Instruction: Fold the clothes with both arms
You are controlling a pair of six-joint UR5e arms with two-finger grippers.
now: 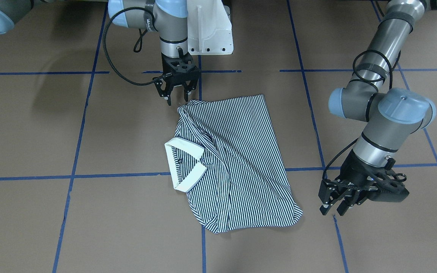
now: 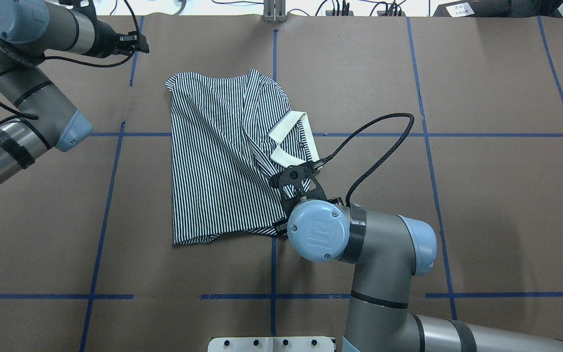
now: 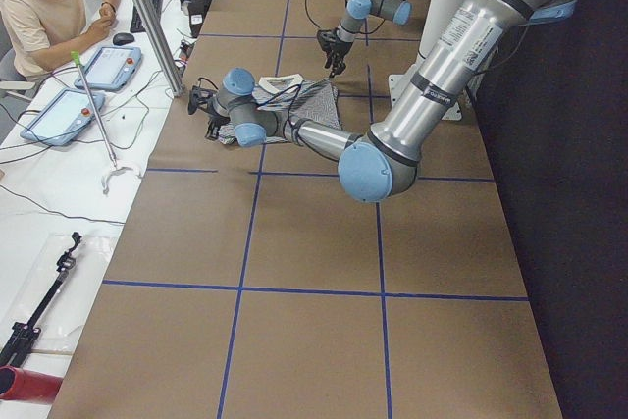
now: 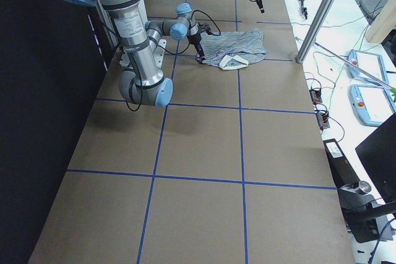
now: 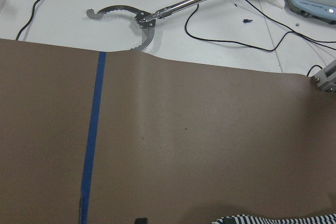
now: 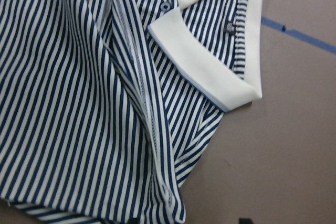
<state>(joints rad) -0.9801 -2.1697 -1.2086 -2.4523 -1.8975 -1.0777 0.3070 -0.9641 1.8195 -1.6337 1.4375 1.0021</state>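
The polo shirt [image 2: 213, 161] lies flat in the middle of the table [image 2: 457, 195], partly folded, with its collar [image 1: 188, 149] towards the right and its straight hem edge towards the left. The right gripper [image 1: 179, 96] points down over the shirt's near right corner, just beside the collar, with its fingers parted and nothing between them. Whether the tips touch the cloth I cannot tell. The left gripper [image 1: 332, 211] hangs off the far left corner of the shirt, apart from it, with its fingers also spread and empty. The cloth looks light, thin and limp, so it will likely sag, drag and crease rather than hold a shape, and it may slip from a shallow pinch. The best holds are probably the seamed corners and the hem edge, pinched through every layer, one corner to each arm, so that the fold carries over evenly
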